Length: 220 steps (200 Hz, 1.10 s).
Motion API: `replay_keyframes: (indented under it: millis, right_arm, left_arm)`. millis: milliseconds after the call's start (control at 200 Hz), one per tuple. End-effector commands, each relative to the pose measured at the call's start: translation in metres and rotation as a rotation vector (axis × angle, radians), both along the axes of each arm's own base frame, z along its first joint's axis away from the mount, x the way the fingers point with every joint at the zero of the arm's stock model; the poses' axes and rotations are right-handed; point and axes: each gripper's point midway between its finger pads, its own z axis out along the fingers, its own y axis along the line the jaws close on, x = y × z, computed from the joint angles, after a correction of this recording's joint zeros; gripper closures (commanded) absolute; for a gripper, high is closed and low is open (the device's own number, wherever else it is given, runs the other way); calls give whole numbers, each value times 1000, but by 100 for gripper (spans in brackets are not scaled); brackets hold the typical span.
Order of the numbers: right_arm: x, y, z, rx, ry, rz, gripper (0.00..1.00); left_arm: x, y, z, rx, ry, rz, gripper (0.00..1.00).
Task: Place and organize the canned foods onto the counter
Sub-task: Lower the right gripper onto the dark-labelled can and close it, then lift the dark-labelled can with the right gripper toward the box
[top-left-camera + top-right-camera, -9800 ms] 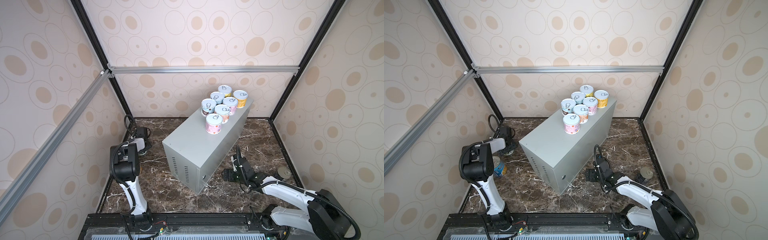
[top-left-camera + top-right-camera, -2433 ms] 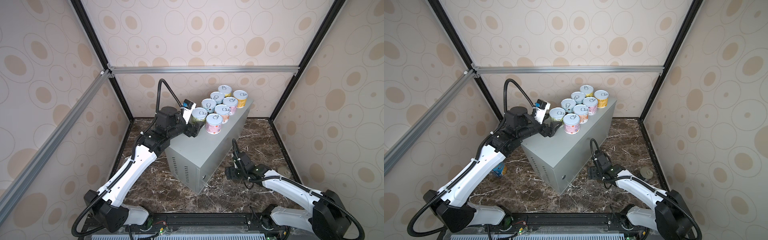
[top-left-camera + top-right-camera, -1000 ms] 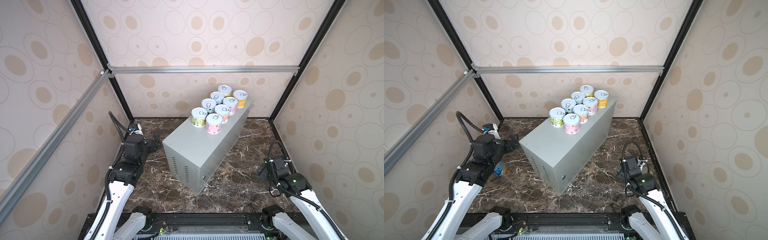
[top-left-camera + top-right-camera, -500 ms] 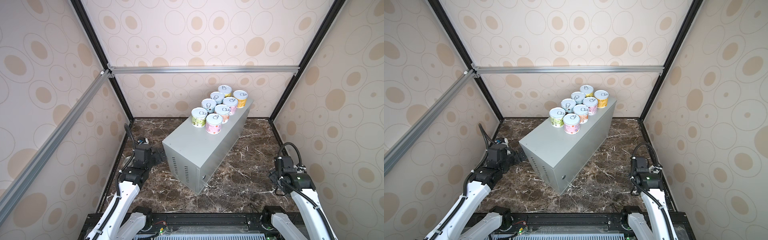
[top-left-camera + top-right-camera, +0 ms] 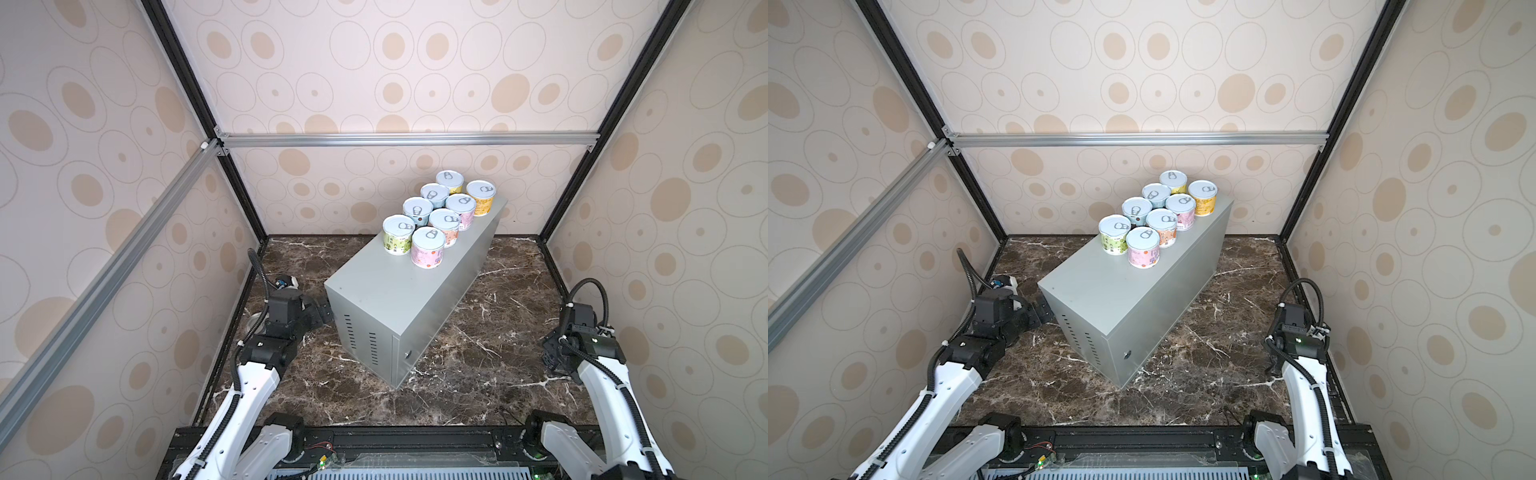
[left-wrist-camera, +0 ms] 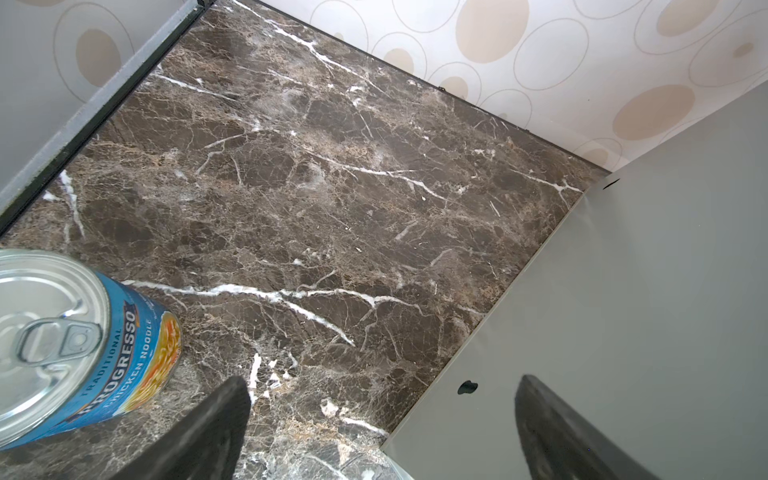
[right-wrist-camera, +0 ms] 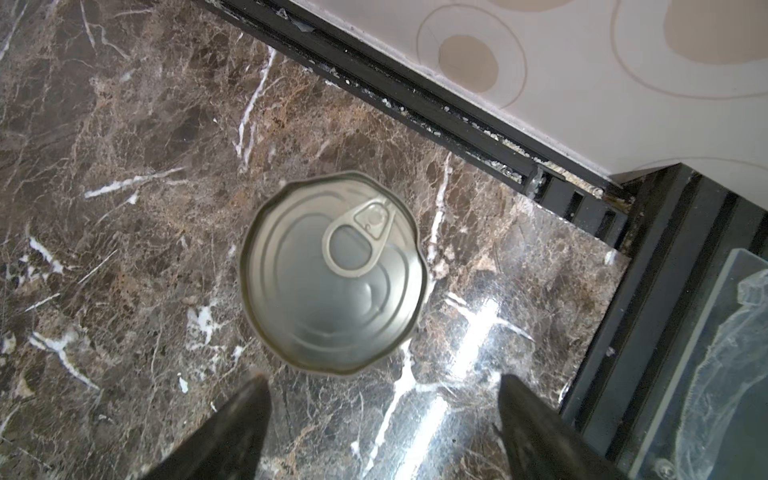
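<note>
The counter (image 5: 395, 291) is a tall grey metal box standing slantwise on the marble floor, also plain in the other top view (image 5: 1113, 291). Several short canned foods (image 5: 428, 245) stand in two rows at its far end. My left gripper (image 5: 322, 313) hangs open and empty beside the counter's left wall (image 6: 623, 291). A blue Progresso can (image 6: 83, 345) stands upright on the floor just off to one side of it. My right gripper (image 7: 382, 399) is open above the pull-tab lid of an upright can (image 7: 332, 274) by the right wall, not touching it.
Patterned walls and black frame rails (image 7: 457, 108) close the cell in on three sides. The right arm (image 5: 590, 345) is near the front right corner, by the base rail (image 5: 415, 436). Brown marble floor (image 5: 478, 332) lies between the counter and the right arm.
The left arm has left a green-labelled can on the counter and moved back over the floor beside it. The right arm has swung from the counter to the right wall, and its jaws stayed open.
</note>
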Motion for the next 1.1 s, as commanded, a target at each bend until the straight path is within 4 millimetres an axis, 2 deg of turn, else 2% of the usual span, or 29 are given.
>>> replay_keyframes:
  millis: [0,200,450,675,1095]
  right_arm:
    - [11,-5,-1,-8,-11,18,11]
    - [21,-13,-7,-10,12,19,10]
    - [27,-21,-28,14,75,13,8]
    - [32,-27,-39,7,103,26,7]
    - [44,-30,-49,20,105,67,6]
  left_arm:
    - [6,-12,10,-23,-31,-55,1]
    - [6,-14,8,-20,-20,-65,1]
    - [7,-16,5,-22,-12,-74,1]
    - [7,-17,3,-25,-9,-82,1]
    - [8,-21,0,-35,-1,-97,1]
